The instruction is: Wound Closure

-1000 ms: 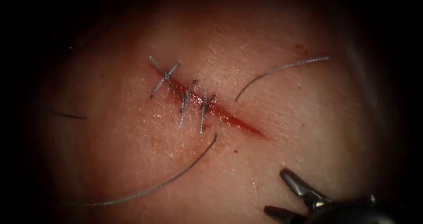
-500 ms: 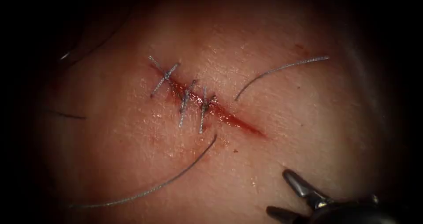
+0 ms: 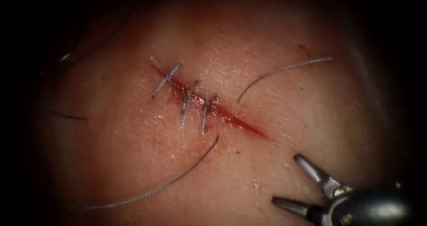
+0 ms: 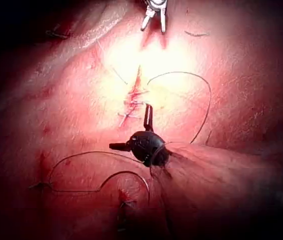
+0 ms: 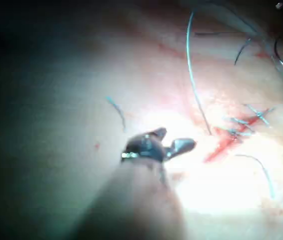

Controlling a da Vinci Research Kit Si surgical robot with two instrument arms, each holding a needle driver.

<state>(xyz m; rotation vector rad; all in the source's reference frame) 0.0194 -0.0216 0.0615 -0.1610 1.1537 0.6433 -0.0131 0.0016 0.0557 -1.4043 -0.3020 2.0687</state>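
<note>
1. The tissue (image 3: 311, 110) is pale and glistening under the light, and takes up most of the endoscope view
2. The right arm's tool (image 3: 287, 179) comes in from the endoscope view's lower right, on the right of the cut and near its open lower end. Its jaws are spread wide over bare tissue and hold nothing. The right wrist view (image 5: 174, 139) shows the same parted jaws just short of the cut
3. The left arm's tool (image 4: 130, 129) is seen in the left wrist view beside the stitched end of the cut. Its two jaws are splayed wide, almost at a right angle, and hold nothing. The right arm's tool (image 4: 152, 29) shows beyond the far end of the cut, also with its jaws apart
4. The cut (image 3: 242, 126) runs slantwise from upper left to lower right. Its lower right stretch gapes, and red fluid (image 3: 222, 115) lies along it
5. A long loose thread (image 3: 164, 187) curves away on the left of the cut
6. A shorter thread (image 3: 275, 70) arcs on the right of the cut
7. Three stitches (image 3: 187, 102) cross the upper part of the cut, with cut ends sticking out to both sides
8. Where the needle lies I cannot tell
</note>
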